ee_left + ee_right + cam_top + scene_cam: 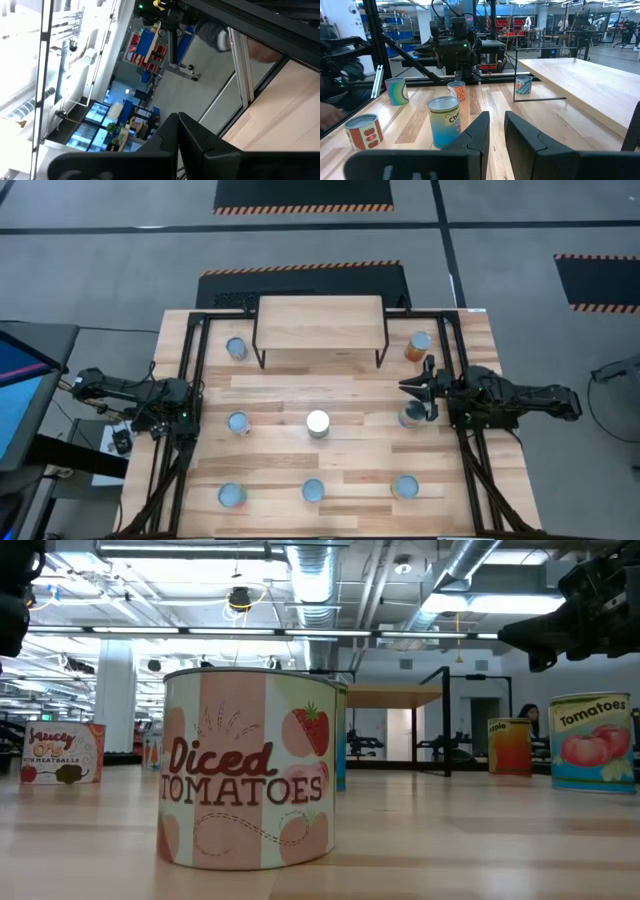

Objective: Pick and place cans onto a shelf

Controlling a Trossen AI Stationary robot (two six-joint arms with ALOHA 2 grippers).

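Eight cans stand upright on the tabletop. Two flank the shelf (320,322), one at its left (236,348) and an orange one at its right (418,345). Three stand in a middle row (238,422) (317,423) (412,416), and three in a near row (232,495) (313,490) (405,486). The shelf top is bare. My right gripper (404,387) (496,120) hangs above the table beside the right middle can, pointing toward the table's left, its fingers nearly together and empty. My left gripper (178,122) is shut and empty, with its arm (165,395) at the table's left edge.
Black rails (190,380) (462,450) run along both sides of the tabletop. In the low view a "Diced Tomatoes" can (250,770) stands closest, with a tomato can (592,740) and the orange can (510,745) at the right. A person (527,718) is in the room beyond the table.
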